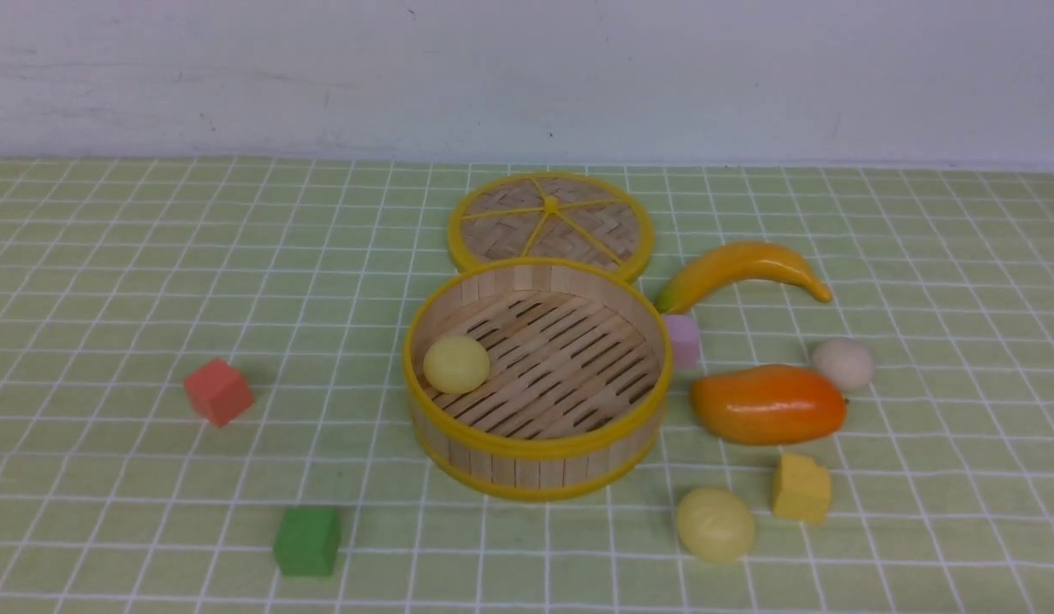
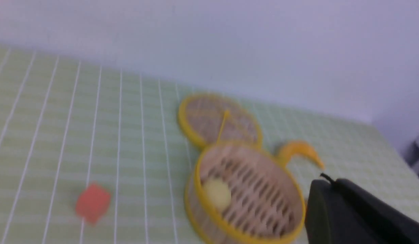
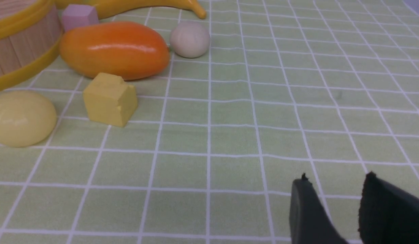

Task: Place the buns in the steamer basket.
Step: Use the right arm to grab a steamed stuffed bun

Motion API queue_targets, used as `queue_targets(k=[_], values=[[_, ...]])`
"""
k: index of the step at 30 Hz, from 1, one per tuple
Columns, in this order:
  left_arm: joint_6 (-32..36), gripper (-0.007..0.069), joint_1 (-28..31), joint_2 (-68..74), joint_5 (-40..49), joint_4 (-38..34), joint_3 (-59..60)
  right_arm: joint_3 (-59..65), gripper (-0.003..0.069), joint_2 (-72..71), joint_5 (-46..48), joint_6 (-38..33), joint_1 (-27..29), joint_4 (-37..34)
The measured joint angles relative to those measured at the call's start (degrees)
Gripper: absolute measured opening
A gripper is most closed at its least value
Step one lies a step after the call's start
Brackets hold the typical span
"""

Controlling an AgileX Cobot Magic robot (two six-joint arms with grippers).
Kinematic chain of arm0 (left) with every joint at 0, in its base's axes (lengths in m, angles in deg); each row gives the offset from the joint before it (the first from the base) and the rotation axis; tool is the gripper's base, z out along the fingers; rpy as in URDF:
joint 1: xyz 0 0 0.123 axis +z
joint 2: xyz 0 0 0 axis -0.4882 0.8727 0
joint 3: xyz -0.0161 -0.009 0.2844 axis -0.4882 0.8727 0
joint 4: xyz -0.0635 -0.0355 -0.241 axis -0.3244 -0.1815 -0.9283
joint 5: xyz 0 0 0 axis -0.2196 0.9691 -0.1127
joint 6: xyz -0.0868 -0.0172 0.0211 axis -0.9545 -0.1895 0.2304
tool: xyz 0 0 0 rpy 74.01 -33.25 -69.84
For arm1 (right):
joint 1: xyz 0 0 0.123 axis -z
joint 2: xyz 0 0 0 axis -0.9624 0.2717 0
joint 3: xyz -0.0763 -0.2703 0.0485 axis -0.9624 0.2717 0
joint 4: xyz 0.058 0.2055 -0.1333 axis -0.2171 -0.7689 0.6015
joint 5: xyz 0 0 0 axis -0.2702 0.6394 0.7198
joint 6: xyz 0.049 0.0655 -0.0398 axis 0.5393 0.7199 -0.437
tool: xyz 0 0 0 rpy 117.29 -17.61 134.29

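Right gripper (image 3: 336,178) is held partly open and empty, low over the checked cloth (image 3: 230,135), seemingly readied for a pick. The left gripper (image 2: 326,181) is closed on nothing. Nearest, a smooth pale yellow bun (image 1: 715,524) is found outside the steamer basket (image 1: 535,448), beside the yellow block (image 1: 802,488). Farther off, another yellow bun (image 1: 455,364) is seated on the slats, and an off-white bun (image 1: 843,363) is tucked behind the mango (image 1: 767,404).

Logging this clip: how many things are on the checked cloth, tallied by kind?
Buns: 3 (bun in basket, yellow bun on cloth, off-white bun)
Blocks: 4 (red block, green block, pink block, yellow block)
Fruit: 2 (banana, mango)
Steamer basket: 1
Lid: 1
Total: 11
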Motion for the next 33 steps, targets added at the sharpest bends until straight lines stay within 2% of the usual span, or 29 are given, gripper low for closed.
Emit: queue_targets(k=[3,7,11,20,23,29,33], values=[[0.0,-0.0013,0.0,-0.98,-12.0,2.97,9.42,0.0,0.0241,0.0,0.0,0.0,0.0,0.0],[-0.14,-0.0013,1.33,-5.23,-20.79,4.05,20.36,0.0,0.0241,0.0,0.0,0.0,0.0,0.0],[-2.23,-0.0013,8.04,-12.66,-25.27,4.25,30.51,0.0,0.0241,0.0,0.0,0.0,0.0,0.0],[-4.36,-0.001,19.9,-28.49,-25.54,4.25,48.46,0.0,0.0241,0.0,0.0,0.0,0.0,0.0],[-4.41,-0.0009,21.69,-29.3,-20.88,4.25,49.94,0.0,0.0241,0.0,0.0,0.0,0.0,0.0],[-4.5,-0.0003,22.28,-29.34,-9.94,4.25,50.26,0.0,0.0241,0.0,0.0,0.0,0.0,0.0],[-4.54,-0.0001,19.61,-29.34,-9.08,4.25,50.3,0.0,0.0241,0.0,0.0,0.0,0.0,0.0]])
